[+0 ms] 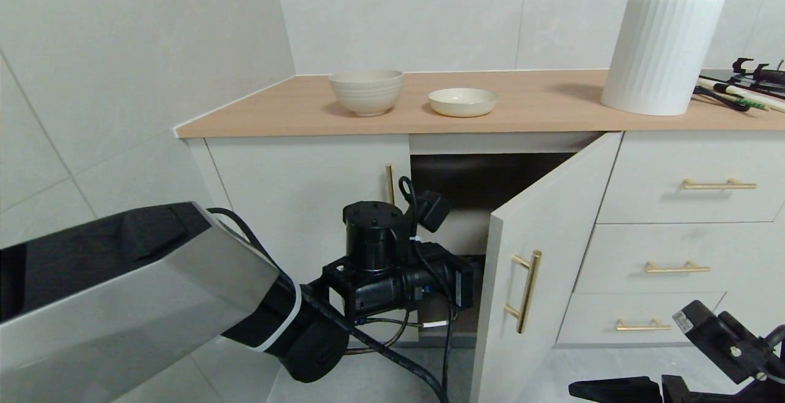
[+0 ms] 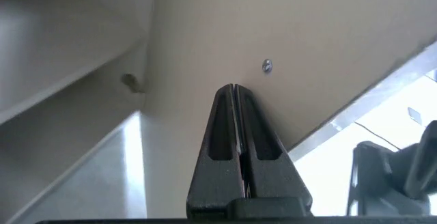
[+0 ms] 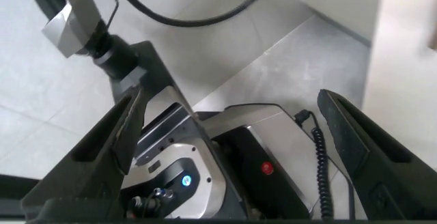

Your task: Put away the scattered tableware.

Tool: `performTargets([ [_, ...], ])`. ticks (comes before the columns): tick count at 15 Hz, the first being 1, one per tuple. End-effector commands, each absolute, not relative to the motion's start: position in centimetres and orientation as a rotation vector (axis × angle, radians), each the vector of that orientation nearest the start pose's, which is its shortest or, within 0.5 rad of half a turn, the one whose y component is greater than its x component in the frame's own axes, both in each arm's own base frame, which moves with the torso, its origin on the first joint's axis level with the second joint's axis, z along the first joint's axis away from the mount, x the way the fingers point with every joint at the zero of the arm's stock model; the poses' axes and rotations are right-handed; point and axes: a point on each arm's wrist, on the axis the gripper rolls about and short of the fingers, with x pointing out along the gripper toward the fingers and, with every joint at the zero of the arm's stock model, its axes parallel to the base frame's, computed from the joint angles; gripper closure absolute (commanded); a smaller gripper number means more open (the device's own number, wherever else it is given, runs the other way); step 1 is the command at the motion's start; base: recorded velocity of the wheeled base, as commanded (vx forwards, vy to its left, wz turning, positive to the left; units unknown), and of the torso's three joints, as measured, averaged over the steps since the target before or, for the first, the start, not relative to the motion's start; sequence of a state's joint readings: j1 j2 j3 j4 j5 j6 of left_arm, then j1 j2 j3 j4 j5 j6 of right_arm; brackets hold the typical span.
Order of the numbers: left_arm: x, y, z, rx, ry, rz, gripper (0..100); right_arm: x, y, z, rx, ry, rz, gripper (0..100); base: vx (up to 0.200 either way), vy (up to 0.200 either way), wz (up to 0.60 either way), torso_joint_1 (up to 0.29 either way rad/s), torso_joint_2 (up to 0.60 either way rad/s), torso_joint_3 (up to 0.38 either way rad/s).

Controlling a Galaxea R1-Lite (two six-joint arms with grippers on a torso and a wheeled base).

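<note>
The cabinet door (image 1: 552, 249) is the biggest hazard. It stands open under the tabletop (image 1: 539, 105), swung out toward you, and your left arm is in the gap between it and the closed door to its left. Withdraw carelessly and the arm could catch the door's edge, either slamming it or wrenching it wider toward your right arm, which sits low near the floor just right of the door. The tall white ribbed container (image 1: 662, 53) stands well right of the tableware, so I judge it at risk only from a wide sweep of the right arm. The bowl (image 1: 367, 91) sits on the left part of the tabletop. Its smooth, curved wall looks likely to slip from a pinch at the rim, and a fall from there ends on the hard floor. The shallow dish (image 1: 462, 101) lies just right of the bowl, apart from it but near. Its low rim gives little to grip, and a missed approach could push it into the bowl or toward the near edge. The left end effector (image 2: 233, 91) has its fingers pressed together with nothing between them, its tip close to a pale panel with a screw. I cannot tell whether it touches. You must spread it before any grasp. The right end effector (image 3: 229, 101) hangs with fingers wide apart, holding nothing.
</note>
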State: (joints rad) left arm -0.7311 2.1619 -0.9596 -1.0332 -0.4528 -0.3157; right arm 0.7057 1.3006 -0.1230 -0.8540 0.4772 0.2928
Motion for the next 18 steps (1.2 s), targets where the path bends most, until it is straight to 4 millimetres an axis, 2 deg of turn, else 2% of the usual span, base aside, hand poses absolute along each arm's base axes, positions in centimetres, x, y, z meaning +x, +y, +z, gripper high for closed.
performTargets([
  [1,28.8,-28.0,9.3,-0.249,0.373,-1.157,100,10.7,10.8,12.5,0.213,0.51,1.127,0,0.0,0.0,0.0,0.0,0.0,0.0],
  [2,28.6,-28.1,9.4,-0.248,0.372,-1.162,100,10.6,10.8,12.5,0.212,0.509,1.132,0,0.0,0.0,0.0,0.0,0.0,0.0],
  [5,25.9,-30.8,10.8,-0.236,0.356,-1.237,100,9.4,10.8,13.1,0.207,0.474,1.197,0,0.0,0.0,0.0,0.0,0.0,0.0],
  [6,23.6,-32.9,12.2,-0.219,0.365,-1.311,100,7.9,10.5,13.9,0.207,0.415,1.274,0,0.0,0.0,0.0,0.0,0.0,0.0],
  [7,21.9,-34.0,13.0,-0.209,0.369,-1.362,100,7.2,10.3,14.3,0.208,0.386,1.313,0,0.0,0.0,0.0,0.0,0.0,0.0],
  [8,18.5,-36.0,14.7,-0.185,0.367,-1.459,100,5.5,9.5,15.1,0.205,0.357,1.394,0,0.0,0.0,0.0,0.0,0.0,0.0],
  [9,18.1,-36.0,14.8,-0.177,0.372,-1.46,100,5.1,9.1,15.8,0.2,0.367,1.399,0,0.0,0.0,0.0,0.0,0.0,0.0],
  [10,18.7,-35.5,14.4,-0.173,0.381,-1.424,100,5.0,8.9,15.9,0.196,0.385,1.392,0,0.0,0.0,0.0,0.0,0.0,0.0],
  [11,21.2,-33.1,13.8,-0.18,0.384,-1.284,100,5.1,9.0,16.0,0.192,0.398,1.388,0,0.0,0.0,0.0,0.0,0.0,0.0],
  [12,21.6,-32.5,13.8,-0.183,0.38,-1.262,100,5.1,9.0,16.1,0.192,0.4,1.388,0,0.0,0.0,0.0,0.0,0.0,0.0],
  [13,23.5,-28.8,13.5,-0.204,0.343,-1.138,100,5.4,9.4,15.9,0.188,0.427,1.374,0,0.0,0.0,0.0,0.0,0.0,0.0],
  [14,24.1,-26.6,13.7,-0.218,0.307,-1.09,100,6.0,9.9,16.0,0.186,0.445,1.341,0,0.0,0.0,0.0,0.0,0.0,0.0],
  [15,24.3,-23.9,14.5,-0.235,0.264,-1.034,100,7.5,10.7,16.0,0.187,0.462,1.245,0,0.0,0.0,0.0,0.0,0.0,0.0],
  [18,23.1,-17.0,17.6,-0.254,0.192,-0.9,100,12.7,13.0,17.3,0.202,0.47,1.089,0,0.0,0.0,0.0,0.0,0.0,0.0],
])
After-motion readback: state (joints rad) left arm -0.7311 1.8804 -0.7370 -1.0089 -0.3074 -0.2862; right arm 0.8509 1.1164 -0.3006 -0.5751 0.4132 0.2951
